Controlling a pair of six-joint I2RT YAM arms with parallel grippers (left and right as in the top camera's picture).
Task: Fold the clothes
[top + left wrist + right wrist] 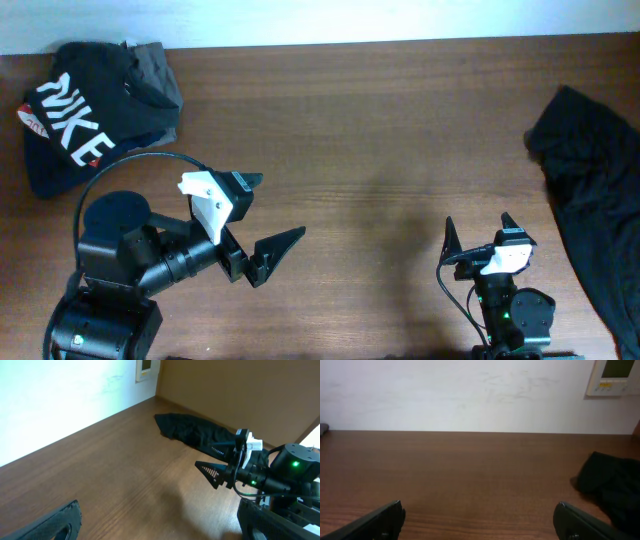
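Observation:
A folded black T-shirt with white NIKE lettering [75, 125] lies on a small pile at the table's far left corner, with grey fabric [155, 70] under it. A loose black garment [600, 190] lies crumpled at the right edge; it also shows in the left wrist view [195, 432] and the right wrist view [612, 482]. My left gripper [270, 215] is open and empty over bare table at the front left. My right gripper [478, 235] is open and empty at the front right, left of the black garment.
The brown wooden table [380, 130] runs to a white wall [470, 395] at the back. A wall thermostat [615, 375] hangs at the upper right. The right arm [270, 472] shows in the left wrist view.

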